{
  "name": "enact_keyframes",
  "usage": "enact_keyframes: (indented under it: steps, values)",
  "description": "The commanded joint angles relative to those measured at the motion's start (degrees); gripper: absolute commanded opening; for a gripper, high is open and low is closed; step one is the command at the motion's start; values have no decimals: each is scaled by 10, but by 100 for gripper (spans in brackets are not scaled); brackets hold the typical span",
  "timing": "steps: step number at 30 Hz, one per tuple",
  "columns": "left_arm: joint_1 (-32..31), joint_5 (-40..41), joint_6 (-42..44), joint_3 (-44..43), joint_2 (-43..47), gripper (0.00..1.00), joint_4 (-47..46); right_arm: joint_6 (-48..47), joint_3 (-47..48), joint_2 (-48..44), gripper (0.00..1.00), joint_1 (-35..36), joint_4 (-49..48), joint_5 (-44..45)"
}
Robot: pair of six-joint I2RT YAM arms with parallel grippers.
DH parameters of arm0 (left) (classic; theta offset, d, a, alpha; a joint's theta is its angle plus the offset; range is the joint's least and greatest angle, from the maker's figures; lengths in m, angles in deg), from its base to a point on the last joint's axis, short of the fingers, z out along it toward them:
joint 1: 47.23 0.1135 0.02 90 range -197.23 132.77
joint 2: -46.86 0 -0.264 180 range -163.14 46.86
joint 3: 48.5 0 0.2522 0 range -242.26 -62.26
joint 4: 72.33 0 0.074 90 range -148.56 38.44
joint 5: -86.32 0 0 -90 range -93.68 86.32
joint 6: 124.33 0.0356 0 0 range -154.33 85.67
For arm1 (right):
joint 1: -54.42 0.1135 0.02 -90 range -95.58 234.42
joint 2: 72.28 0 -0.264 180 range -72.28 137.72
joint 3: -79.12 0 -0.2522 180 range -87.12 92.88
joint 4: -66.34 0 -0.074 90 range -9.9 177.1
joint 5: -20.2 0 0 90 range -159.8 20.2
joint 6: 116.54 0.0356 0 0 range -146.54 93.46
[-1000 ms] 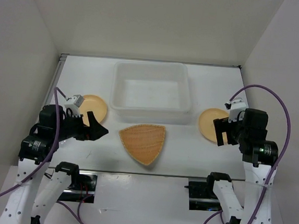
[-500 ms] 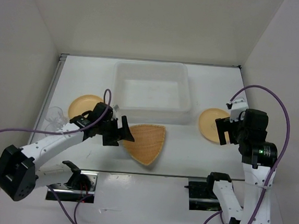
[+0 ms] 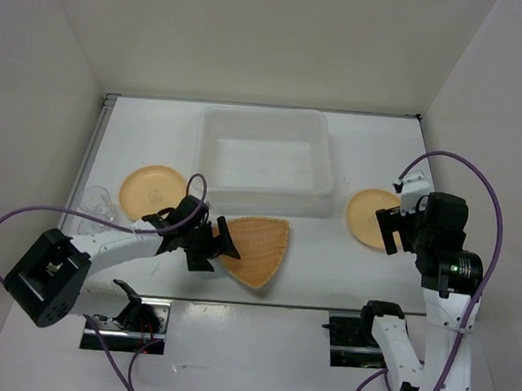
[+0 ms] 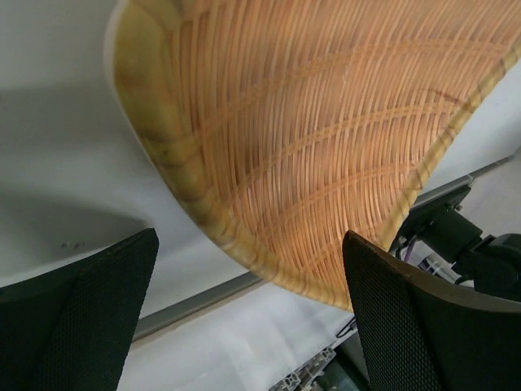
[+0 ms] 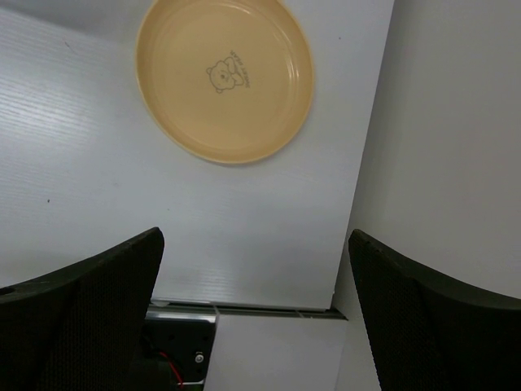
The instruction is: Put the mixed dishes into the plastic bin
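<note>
Swung inward from the left, the left end effector point(image 3: 209, 246) is held wide open at the edge of the woven plate point(image 3: 257, 245), near the plastic bin point(image 3: 266, 115), so the rim can be straddled.

White desk point(image 3: 328, 265), matte, faint ribbing seen in rt wrist view. Plain white panels on 3 sides: back wall point(image 3: 274, 41), left wall point(image 3: 29, 129), rt wall point(image 3: 513, 135). Thin metal strip point(image 3: 105, 122) runs along desk's left edge. Darker front edge point(image 3: 306, 306) at near side.
</note>
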Motion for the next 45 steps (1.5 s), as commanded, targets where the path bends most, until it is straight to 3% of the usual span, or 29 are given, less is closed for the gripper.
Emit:
enact_keyframes:
  steps: [1, 9, 13, 14, 15, 18, 19, 21, 22, 27, 30, 33, 35, 39, 45]
  values:
    - [-1, 6, -17, 10, -22, 100, -63, -15, -1, -7, 98, -2, -36, 14]
    - [10, 1, -24, 26, -40, 100, -139, -34, -12, -39, 98, -2, -24, 38]
    - [10, -4, -52, 55, -40, 86, -185, -46, -23, -50, 98, -2, -24, 59]
    - [10, -4, -52, 55, -40, 81, -190, -51, -23, -50, 98, -2, -24, 59]
    - [10, -4, -59, 62, -40, 66, -190, -51, -23, -56, 98, -2, -24, 64]
    - [10, -4, -65, 62, -40, 38, -190, -51, -36, -62, 98, -2, -24, 70]
    - [10, -4, -65, 68, -40, 20, -190, -51, -41, -67, 98, -2, -24, 76]
    - [10, -15, -70, 68, -54, 2, -190, -45, -47, -67, 98, -2, -24, 76]
    - [10, -20, -70, 68, -54, 0, -184, -44, -47, -67, 98, -2, -30, 76]
    - [-1, -26, -65, 35, -25, 0, -97, 2, -47, -62, 98, -2, -44, 76]
    - [-27, -1, -65, -22, 59, 0, 54, 29, -42, -62, 98, -2, -68, 76]
    - [-33, 31, -58, -115, 148, 0, 156, 64, -47, -73, 98, -2, -87, 60]
    - [-33, 42, -64, -189, 186, 0, 189, 81, -63, -79, 98, 3, -114, 100]
    - [-33, 81, -81, -317, 166, 0, 214, 96, -63, -117, 98, 3, -156, 121]
    - [2, 134, -90, -460, -23, 0, 131, 101, -87, -205, 98, 3, -302, 59]
